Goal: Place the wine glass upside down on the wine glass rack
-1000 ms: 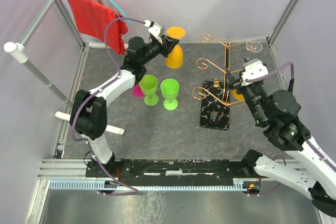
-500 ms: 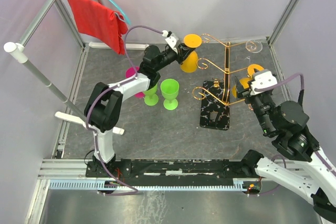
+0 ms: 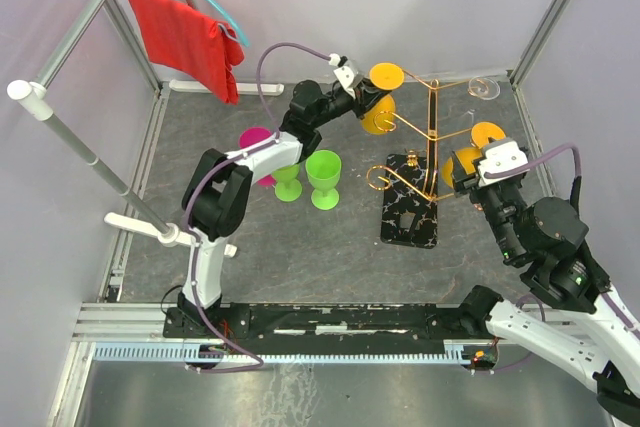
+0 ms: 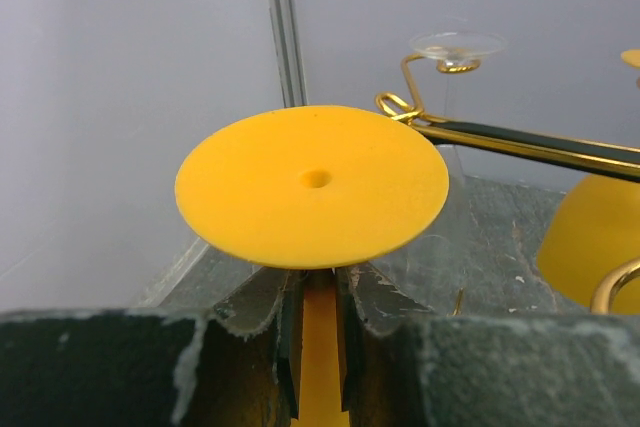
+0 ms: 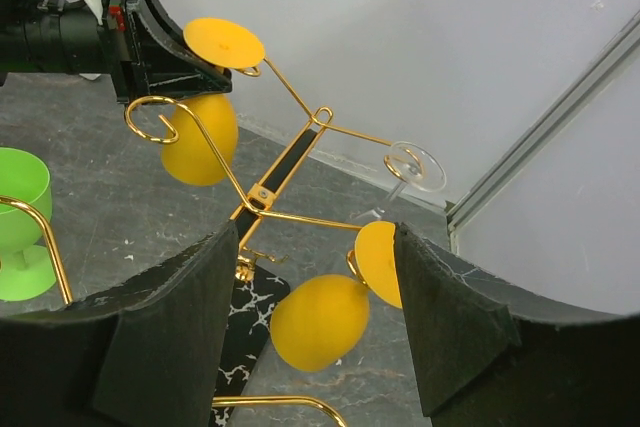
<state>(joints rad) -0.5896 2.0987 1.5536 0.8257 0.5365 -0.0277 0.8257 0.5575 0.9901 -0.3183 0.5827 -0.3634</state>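
Observation:
An orange wine glass (image 3: 378,115) hangs upside down, its round foot (image 4: 312,185) on top, with my left gripper (image 3: 366,95) shut on its stem (image 4: 320,347). It is beside the upper left scroll arm (image 5: 160,117) of the gold wine glass rack (image 3: 432,137), which stands on a black veined base (image 3: 410,209). In the right wrist view this glass (image 5: 200,139) is level with that arm. My right gripper (image 5: 315,337) is open, its pads short of a second orange glass (image 5: 322,322) hanging on the rack's right arm.
A clear glass (image 3: 483,89) hangs at the rack's far right arm. Two green glasses (image 3: 323,177) and a pink one (image 3: 256,139) stand left of the rack. A red cloth (image 3: 185,37) hangs on a rail at the back left.
My left arm has carried the orange glass rightward, from behind the green glasses up to the rack's left arm. My right gripper has drawn back slightly from the rack.

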